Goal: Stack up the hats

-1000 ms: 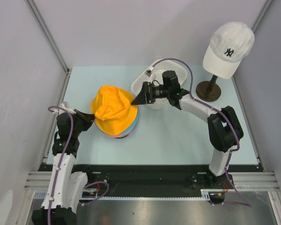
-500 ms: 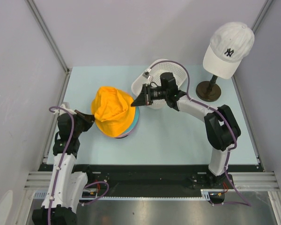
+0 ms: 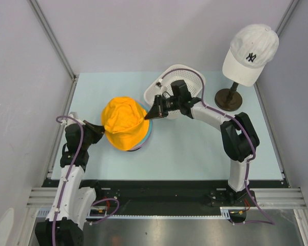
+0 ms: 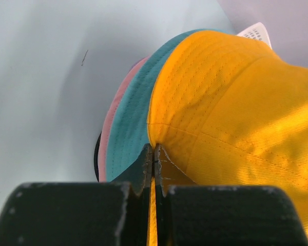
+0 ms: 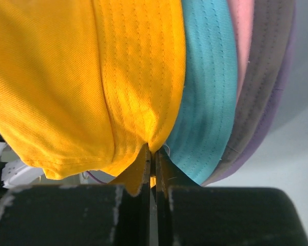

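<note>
The orange hat (image 3: 124, 122) lies on top of the stacked hats at the table's left middle. Below its brim show the teal hat (image 4: 131, 130), the pink hat (image 4: 113, 115) and the lavender hat (image 5: 269, 82). My left gripper (image 3: 100, 128) pinches the orange brim (image 4: 161, 110) on its left edge, jaws shut on the fabric (image 4: 154, 154). My right gripper (image 3: 148, 116) is shut on the orange brim's right edge (image 5: 153, 151), with the teal brim (image 5: 208, 87) just beside it.
A white perforated basket (image 3: 187, 77) stands behind the right gripper. At the back right, a white NY cap (image 3: 250, 53) sits on a dark stand (image 3: 229, 99). Grey walls close in the pale blue table (image 3: 195, 148).
My right gripper moved down at the orange hat's brim and shut on it. The left gripper kept its hold on the other side.
</note>
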